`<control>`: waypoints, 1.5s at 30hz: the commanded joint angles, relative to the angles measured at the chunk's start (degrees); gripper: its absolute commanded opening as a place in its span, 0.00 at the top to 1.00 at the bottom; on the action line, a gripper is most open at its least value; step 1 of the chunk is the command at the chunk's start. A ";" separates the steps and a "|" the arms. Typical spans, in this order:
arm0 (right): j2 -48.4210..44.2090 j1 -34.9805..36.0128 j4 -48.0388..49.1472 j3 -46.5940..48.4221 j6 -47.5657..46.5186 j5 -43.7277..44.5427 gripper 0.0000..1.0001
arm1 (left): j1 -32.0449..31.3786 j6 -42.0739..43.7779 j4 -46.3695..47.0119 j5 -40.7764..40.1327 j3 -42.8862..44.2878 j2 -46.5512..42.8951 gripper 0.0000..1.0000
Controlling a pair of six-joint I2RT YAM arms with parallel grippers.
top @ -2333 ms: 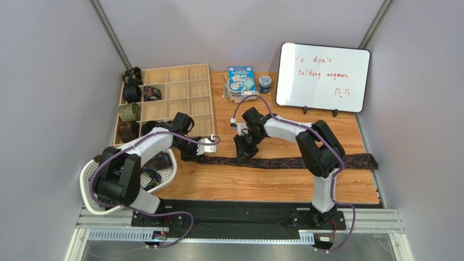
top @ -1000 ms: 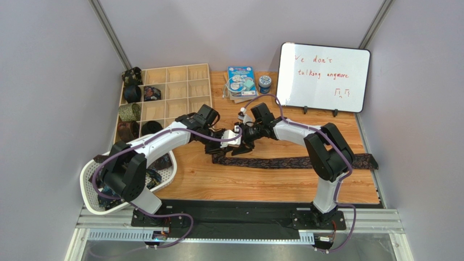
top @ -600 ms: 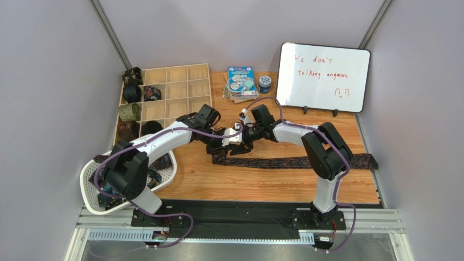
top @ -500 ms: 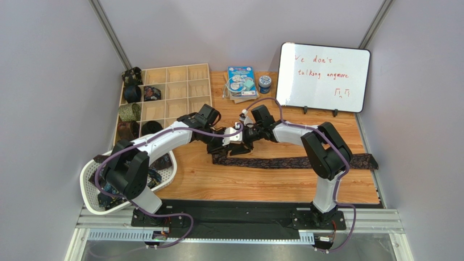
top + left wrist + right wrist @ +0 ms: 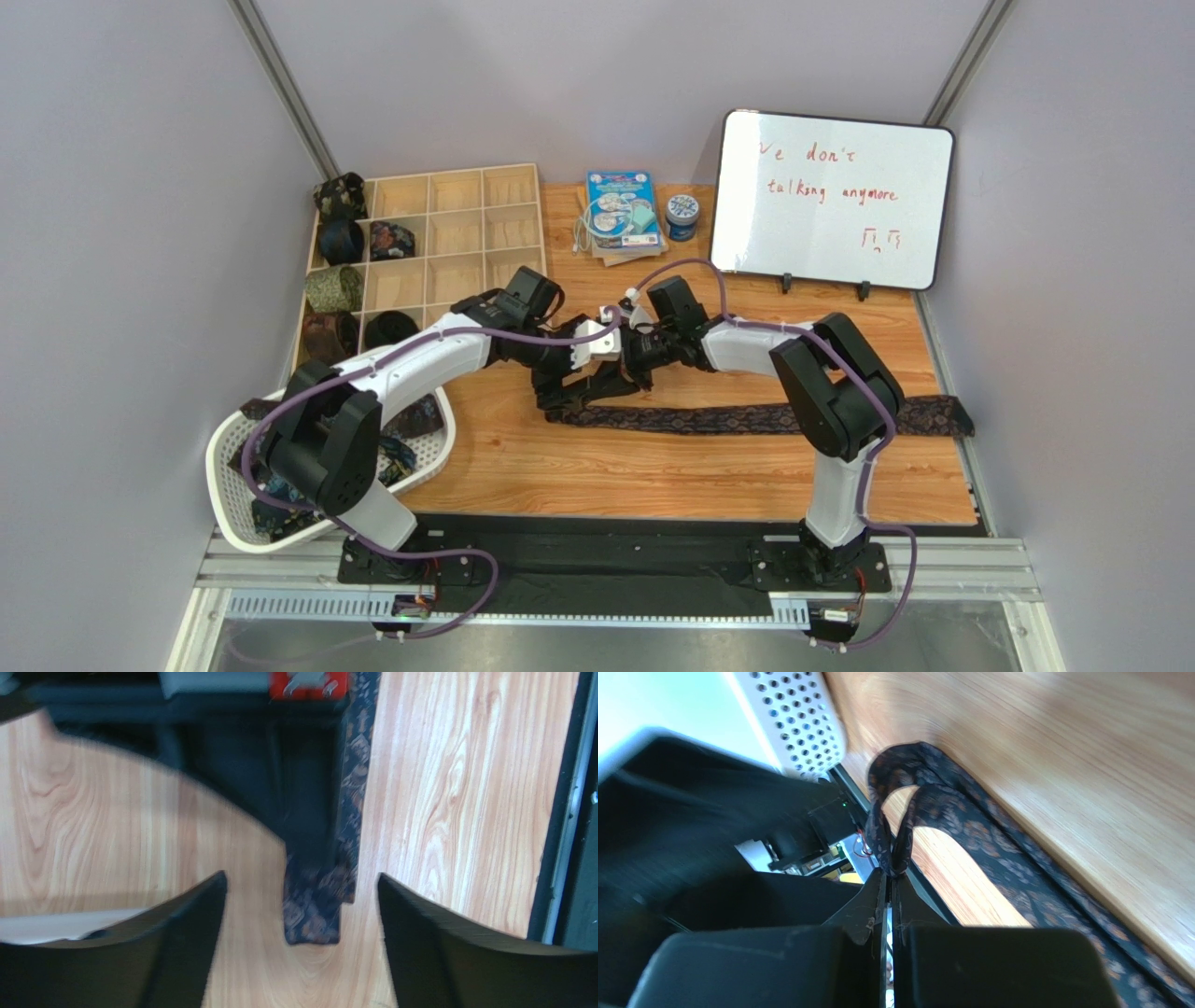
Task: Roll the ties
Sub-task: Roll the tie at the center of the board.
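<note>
Within right hand (image 5: pixel 888 876), looped tie (image 5: pixel 964 823).

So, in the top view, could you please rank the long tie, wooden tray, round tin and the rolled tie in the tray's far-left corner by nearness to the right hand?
1. the long tie, pinched in the right hand.
2. the wooden tray, near edge just left.
3. the round tin, farther back, slightly right.
4. the rolled tie, tray's far-left corner.
</note>
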 commanded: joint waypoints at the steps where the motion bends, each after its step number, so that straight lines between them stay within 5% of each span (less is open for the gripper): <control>1: -2.40 -1.24 1.73 -2.02 -1.34 -0.13 1.00 | 2.84 2.46 0.04 1.24 -2.32 -4.54 0.01; 24: -2.58 -1.86 3.93 -4.57 -3.36 -3.11 1.00 | -6.47 11.08 9.35 -15.02 -6.80 3.98 0.06; 33: -2.31 -2.30 2.70 -4.31 -4.15 -3.82 1.00 | -7.18 11.88 7.16 -15.81 -4.87 6.36 0.39; 36: -2.40 -2.83 0.70 -4.31 -5.38 -3.64 1.00 | -7.35 11.61 7.15 -15.81 -4.96 6.27 0.57; 45: -1.78 -4.50 -2.13 -4.31 -8.19 -2.67 1.00 | -7.35 11.44 6.18 -13.26 -6.19 1.27 0.32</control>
